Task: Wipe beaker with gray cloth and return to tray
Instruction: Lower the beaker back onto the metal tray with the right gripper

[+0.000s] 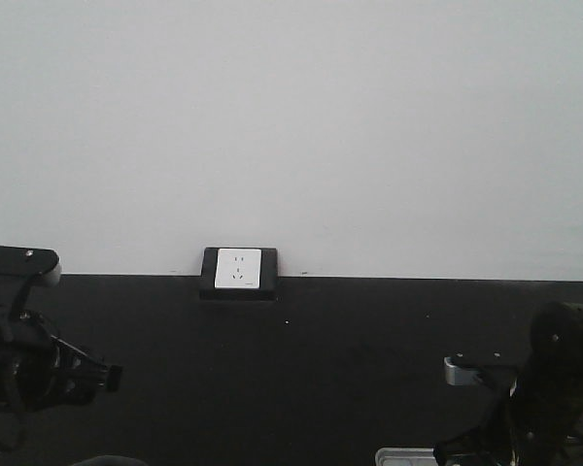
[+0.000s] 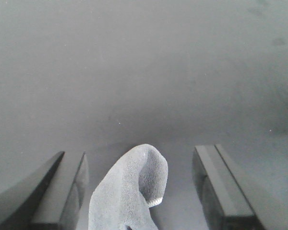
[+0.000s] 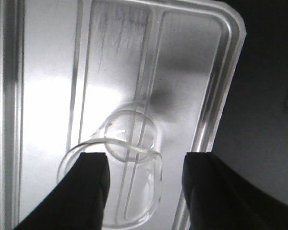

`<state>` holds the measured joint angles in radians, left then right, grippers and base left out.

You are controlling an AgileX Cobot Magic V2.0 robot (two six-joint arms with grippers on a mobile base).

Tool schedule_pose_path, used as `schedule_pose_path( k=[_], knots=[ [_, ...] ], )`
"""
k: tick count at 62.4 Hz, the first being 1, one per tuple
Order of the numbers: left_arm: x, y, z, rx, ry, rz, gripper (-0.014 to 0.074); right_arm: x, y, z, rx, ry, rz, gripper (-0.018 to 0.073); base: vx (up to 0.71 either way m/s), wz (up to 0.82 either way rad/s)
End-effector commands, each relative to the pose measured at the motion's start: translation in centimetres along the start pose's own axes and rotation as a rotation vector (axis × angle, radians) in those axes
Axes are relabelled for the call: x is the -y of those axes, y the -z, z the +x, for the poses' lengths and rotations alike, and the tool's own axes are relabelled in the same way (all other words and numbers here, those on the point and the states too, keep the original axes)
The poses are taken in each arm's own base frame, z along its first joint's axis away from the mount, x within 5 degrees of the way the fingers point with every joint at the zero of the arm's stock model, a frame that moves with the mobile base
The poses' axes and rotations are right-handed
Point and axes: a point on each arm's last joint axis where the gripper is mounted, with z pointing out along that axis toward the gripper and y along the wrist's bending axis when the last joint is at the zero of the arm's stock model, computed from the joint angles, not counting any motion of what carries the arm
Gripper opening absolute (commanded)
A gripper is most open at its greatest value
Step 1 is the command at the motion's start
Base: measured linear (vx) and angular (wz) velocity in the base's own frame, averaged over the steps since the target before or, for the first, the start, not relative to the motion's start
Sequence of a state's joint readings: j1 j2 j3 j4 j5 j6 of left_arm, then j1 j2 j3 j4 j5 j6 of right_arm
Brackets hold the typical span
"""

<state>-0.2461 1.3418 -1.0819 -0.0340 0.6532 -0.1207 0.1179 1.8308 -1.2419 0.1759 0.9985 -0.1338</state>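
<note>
Black tabletop (image 1: 321, 369), beaker (image 3: 129, 158) half-hidden by jaws, tray (image 3: 48, 96) cropped

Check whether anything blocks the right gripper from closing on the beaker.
Nothing visible does. In the right wrist view the beaker stands on the tray, already between the open right gripper's fingers, with no other object between them.

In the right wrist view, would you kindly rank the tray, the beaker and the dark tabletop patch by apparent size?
1. tray, fills most of the frame
2. tabletop, dark strip at right
3. beaker, lying between the open right claw
</note>
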Motion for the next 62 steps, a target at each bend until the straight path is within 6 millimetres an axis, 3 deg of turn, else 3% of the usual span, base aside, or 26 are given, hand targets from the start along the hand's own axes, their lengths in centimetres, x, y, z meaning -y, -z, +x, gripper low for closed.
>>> schedule_pose_path(
  k=[1, 7, 18, 27, 32, 39, 50, 62],
  knots=[
    [0.3, 1.9, -1.5, 0.120, 0.008, 0.018, 0.0558, -0.7, 4.8, -0.2, 0.105, 0.038, -0.004, 0.0421, 0.00, 0.00],
    [0.3, 1.9, -1.5, 0.120, 0.008, 0.018, 0.0558, -1.2, 7.9, 0.1, 0.177, 0.051, -0.002, 0.0404, 0.00, 0.00],
    [0.3, 2.3, -1.3, 0.100, -0.036, 0.014, 0.0546, -2.2, 13.4, 2.6, 0.337, 0.066, -0.009, 0.0346, 0.00, 0.00],
    [0.3, 4.8, -1.3, 0.163, -0.048, 0.022, 0.0470, -2.9, 17.2, 4.9, 0.472, 0.090, -0.005, 0.0240, 0.00, 0.00],
    [0.3, 6.3, -1.2, 0.210, -0.047, 0.028, 0.0395, -3.2, 18.9, 6.0, 0.542, 0.111, 0.003, 0.0138, 0.00, 0.00],
    [0.2, 8.3, -0.2, 0.290, -0.048, 0.037, 0.0242, -3.4, 20.3, 7.0, 0.604, 0.127, 0.009, -0.0008, 0.00, 0.00],
    [-0.2, 11.0, 2.9, 0.453, -0.047, 0.054, -0.0010, -3.7, 21.5, 8.2, 0.641, 0.134, 0.012, -0.0013, 0.00, 0.00],
    [-0.7, 13.0, 6.4, 0.467, -0.044, 0.058, -0.0008, -3.7, 21.8, 8.5, 0.649, 0.136, 0.012, -0.0012, 0.00, 0.00]
  ],
)
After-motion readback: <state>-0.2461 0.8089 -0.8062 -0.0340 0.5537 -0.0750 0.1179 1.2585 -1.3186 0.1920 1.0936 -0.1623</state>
